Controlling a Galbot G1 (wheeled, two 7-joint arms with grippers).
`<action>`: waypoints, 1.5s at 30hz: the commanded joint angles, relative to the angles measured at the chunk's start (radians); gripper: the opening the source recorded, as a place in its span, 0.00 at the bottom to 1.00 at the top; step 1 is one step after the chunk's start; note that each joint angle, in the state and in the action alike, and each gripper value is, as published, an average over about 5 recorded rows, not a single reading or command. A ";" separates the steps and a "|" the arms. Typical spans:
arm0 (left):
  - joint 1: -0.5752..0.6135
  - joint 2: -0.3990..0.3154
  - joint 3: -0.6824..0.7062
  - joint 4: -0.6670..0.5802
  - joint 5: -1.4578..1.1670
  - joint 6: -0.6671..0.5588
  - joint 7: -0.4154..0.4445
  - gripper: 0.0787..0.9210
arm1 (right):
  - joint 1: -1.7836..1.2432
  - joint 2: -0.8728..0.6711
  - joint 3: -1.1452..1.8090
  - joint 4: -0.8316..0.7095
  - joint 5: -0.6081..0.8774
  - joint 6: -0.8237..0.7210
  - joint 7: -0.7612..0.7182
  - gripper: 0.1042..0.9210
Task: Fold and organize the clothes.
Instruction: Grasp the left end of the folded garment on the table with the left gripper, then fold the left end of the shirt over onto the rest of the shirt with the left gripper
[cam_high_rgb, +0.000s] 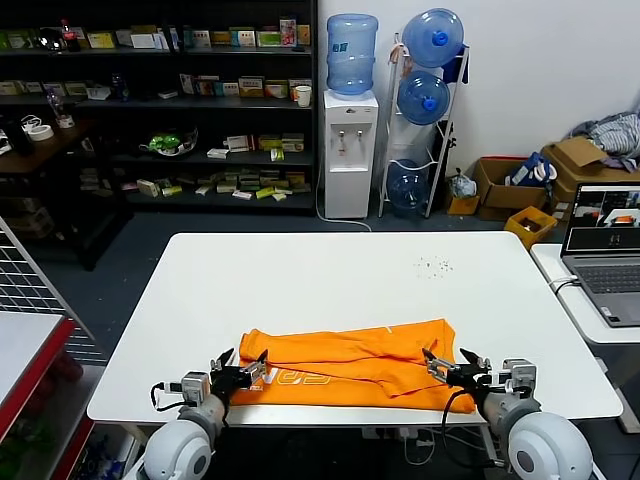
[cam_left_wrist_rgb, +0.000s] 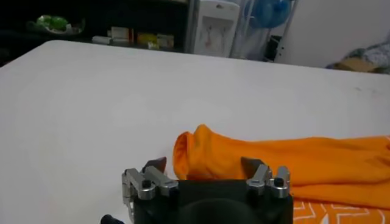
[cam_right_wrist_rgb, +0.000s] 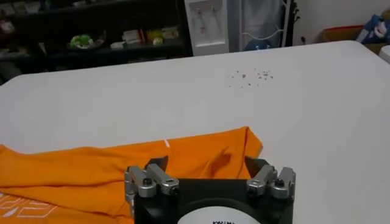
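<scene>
The clothes are one orange T-shirt, lying folded into a long band near the front edge of the white table. White lettering shows on its front strip. My left gripper stands open at the shirt's left end. In the left wrist view the left gripper straddles the rolled end of the shirt without closing on it. My right gripper stands open at the shirt's right end. In the right wrist view the right gripper hovers over the shirt's corner, holding nothing.
A laptop sits on a side table at the right. Small specks dot the table's far right. Beyond the table stand a water dispenser, dark shelves and cardboard boxes with a grey cloth heap.
</scene>
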 joint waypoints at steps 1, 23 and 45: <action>0.016 -0.033 -0.002 0.046 0.035 -0.024 0.004 0.86 | -0.014 0.005 0.008 0.003 -0.004 0.002 -0.004 0.88; 0.025 -0.049 -0.003 -0.024 0.045 -0.038 -0.033 0.12 | -0.015 0.013 0.005 -0.008 -0.012 0.012 -0.003 0.88; 0.187 0.454 -0.353 -0.017 -0.110 -0.052 -0.015 0.06 | 0.014 0.032 -0.032 -0.020 -0.045 0.029 -0.007 0.88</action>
